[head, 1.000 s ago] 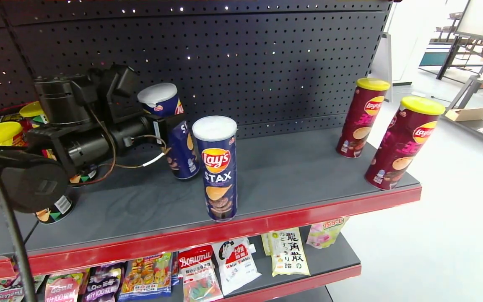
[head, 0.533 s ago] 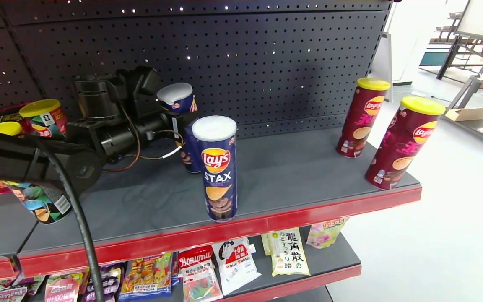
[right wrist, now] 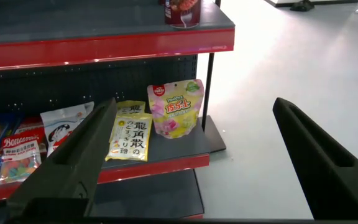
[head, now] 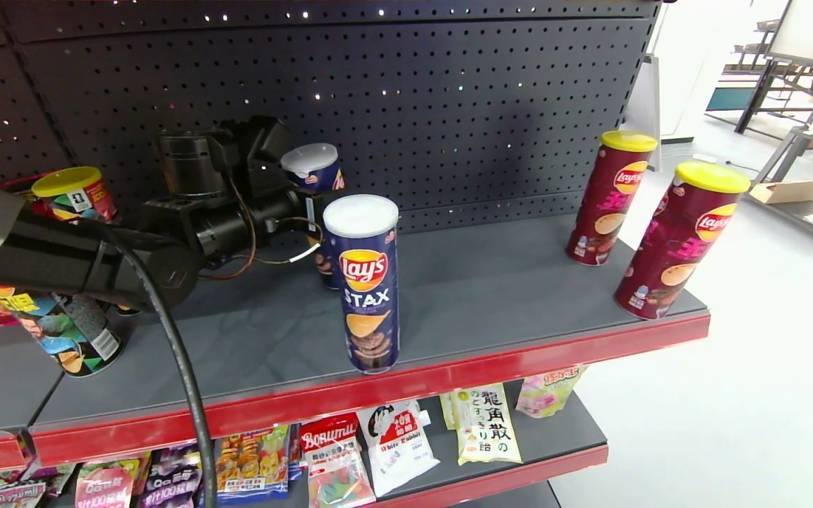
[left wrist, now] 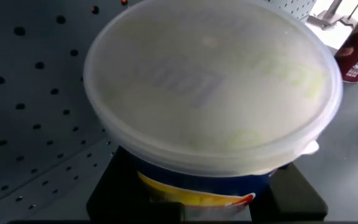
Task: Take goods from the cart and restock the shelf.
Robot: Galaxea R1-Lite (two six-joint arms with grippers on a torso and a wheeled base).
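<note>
The left gripper point(head: 316, 212) is clamped around a dark blue cardboard chip tube with a white plastic lid point(head: 313, 169), deep on the grey top shelf point(head: 491, 296) near the black perforated back panel point(head: 449, 106). The tube's long axis is close to vertical, lid up, leaning slightly. Its base is hidden behind a matching blue tube point(head: 368, 282) just in front of the gripper, whose label carries a round red-and-yellow logo and a chip picture.

The left wrist view looks down on the held tube's lid, with a dark finger point(left wrist: 114, 186) below its rim. Two maroon tubes with yellow lids point(head: 611, 201) point(head: 682, 240) stand well to this gripper's right.

The right wrist view adds the right gripper point(right wrist: 194, 106), spread wide and holding nothing, facing a lower shelf point(right wrist: 191, 140) with a pink-and-green snack packet point(right wrist: 174, 109).
</note>
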